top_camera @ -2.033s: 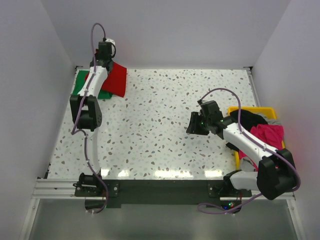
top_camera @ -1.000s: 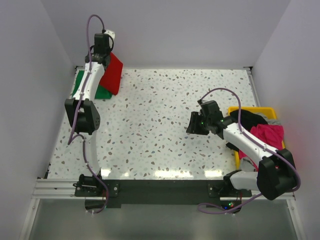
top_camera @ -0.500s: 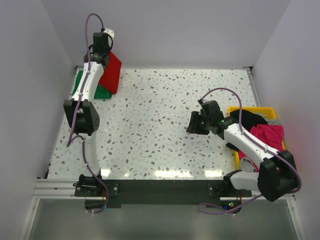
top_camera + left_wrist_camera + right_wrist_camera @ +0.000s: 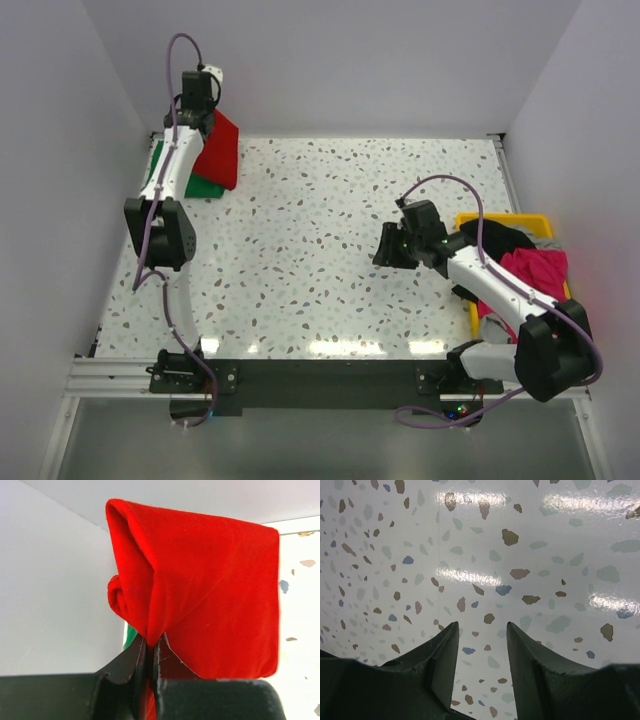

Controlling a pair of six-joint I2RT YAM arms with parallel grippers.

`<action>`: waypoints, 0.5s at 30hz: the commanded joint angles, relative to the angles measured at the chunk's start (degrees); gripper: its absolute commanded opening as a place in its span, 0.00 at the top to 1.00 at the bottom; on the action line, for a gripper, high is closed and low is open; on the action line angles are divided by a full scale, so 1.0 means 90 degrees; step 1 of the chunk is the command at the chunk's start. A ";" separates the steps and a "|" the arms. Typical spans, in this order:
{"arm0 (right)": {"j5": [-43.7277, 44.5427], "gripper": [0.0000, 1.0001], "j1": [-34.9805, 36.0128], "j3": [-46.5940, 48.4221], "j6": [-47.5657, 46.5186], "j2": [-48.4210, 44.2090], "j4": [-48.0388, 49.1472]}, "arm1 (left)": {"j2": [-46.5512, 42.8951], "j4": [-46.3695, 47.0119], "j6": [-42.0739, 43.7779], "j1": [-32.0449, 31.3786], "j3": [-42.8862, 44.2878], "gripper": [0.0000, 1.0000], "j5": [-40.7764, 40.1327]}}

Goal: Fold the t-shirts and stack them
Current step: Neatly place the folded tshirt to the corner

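My left gripper (image 4: 200, 110) is shut on the folded red t-shirt (image 4: 222, 150) and holds it up at the far left corner of the table. In the left wrist view the red t-shirt (image 4: 210, 590) hangs from my closed gripper (image 4: 149, 642). The green t-shirt (image 4: 200, 185) lies folded on the table under it; a sliver of it shows in the left wrist view (image 4: 131, 635). My right gripper (image 4: 385, 250) is open and empty over the bare speckled table (image 4: 300, 250), right of centre; in the right wrist view it (image 4: 482, 626) has only tabletop between the fingers.
A yellow tray (image 4: 540, 222) at the right edge holds magenta (image 4: 535, 275), black (image 4: 495, 238) and grey garments. White walls close in the table at the back and both sides. The left arm's cable loops above the far left corner.
My left gripper has lifted the red t-shirt off the green one and pulled it up and slightly toward the back left corner. The right arm has not moved.
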 commanded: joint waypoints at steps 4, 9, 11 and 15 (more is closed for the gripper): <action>0.0088 0.54 0.0043 0.0310 -0.0143 0.0234 -0.0075 | 0.0343 0.0578 0.0164 0.0531 0.0039 1.00 0.0090; 0.0009 0.53 0.0043 0.0319 -0.0162 0.0371 -0.0055 | 0.0977 0.0899 0.0106 0.0756 0.0069 0.88 -0.0377; 0.0009 0.53 0.0033 0.0319 -0.0172 0.0381 -0.0055 | 0.1086 0.1066 -0.0001 0.0785 0.0019 0.74 -0.0690; 0.0019 0.52 0.0033 0.0319 -0.0201 0.0264 -0.0045 | 0.1010 0.0989 -0.0818 0.0815 0.0117 0.36 -0.1395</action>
